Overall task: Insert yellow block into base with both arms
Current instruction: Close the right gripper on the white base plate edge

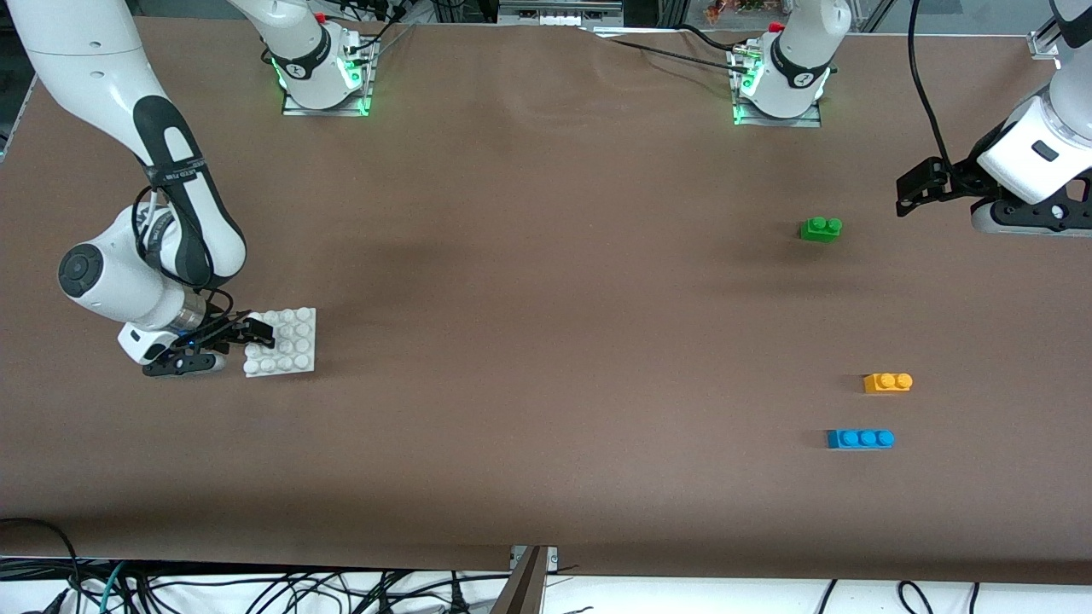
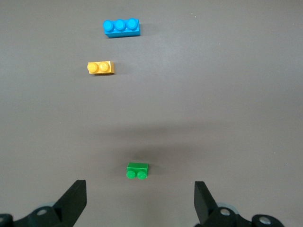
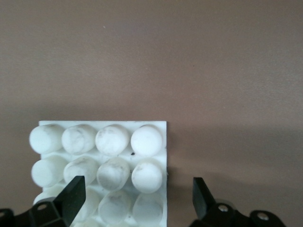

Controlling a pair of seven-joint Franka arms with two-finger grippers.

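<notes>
Front view shows the blue brick [image 1: 860, 438] nearest, the yellow block [image 1: 887, 382] just beyond it; the right gripper [image 1: 256, 335] spreads wide at the base [image 1: 294, 341]; farther, the green brick [image 1: 821, 228]; the left gripper [image 1: 911, 193], wide, hangs over bare table [image 1: 546, 341].

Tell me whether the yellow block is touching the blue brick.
Apart. The front view shows bare brown table between the yellow block and the blue three-stud brick; the left wrist view shows the same gap.
</notes>
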